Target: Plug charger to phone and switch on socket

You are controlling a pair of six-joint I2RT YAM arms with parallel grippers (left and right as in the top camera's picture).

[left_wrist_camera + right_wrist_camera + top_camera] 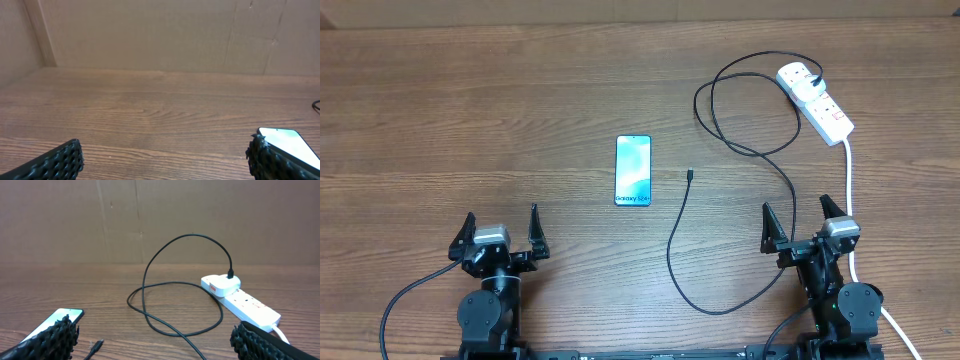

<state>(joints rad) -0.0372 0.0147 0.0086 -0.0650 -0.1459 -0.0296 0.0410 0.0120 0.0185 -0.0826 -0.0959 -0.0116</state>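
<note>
**benchrat:** Overhead first. How's the rig set up?

**cablemonkey:** Both arms sit at the near edge. The left gripper and the right gripper are both spread wide with nothing in them. The phone lies flat, screen up, mid-table. The charger snakes from its connector tip, just right of the phone, down toward the robot, then up through loops to the socket at the far right.

**benchrat:** Any guess on how it handles?

**cablemonkey:** The cable looks light and floppy, so pinching it right behind the tip should stop it drooping. The phone is slim, slick and probably slides if pushed, so the other arm likely has to brace it.

**benchrat:** And the left wrist view?

**cablemonkey:** Its fingers stand far apart low in frame, and a corner of the phone peeks past the right one. Ahead of that it's bare table up to a cardboard wall, so there's plenty of room.

**benchrat:** Right wrist?

**cablemonkey:** Same wide-open jaws. Between them sit the phone on the left and the tip near it, with cable loops in the middle. The socket is on the right, with a white adapter seated in it and the cable running in from above. The loops could snag an arm reaching for the switch. Whether that switch is on, nobody can tell from here. The white cord trails beside the right arm, so that side is tight.
</note>
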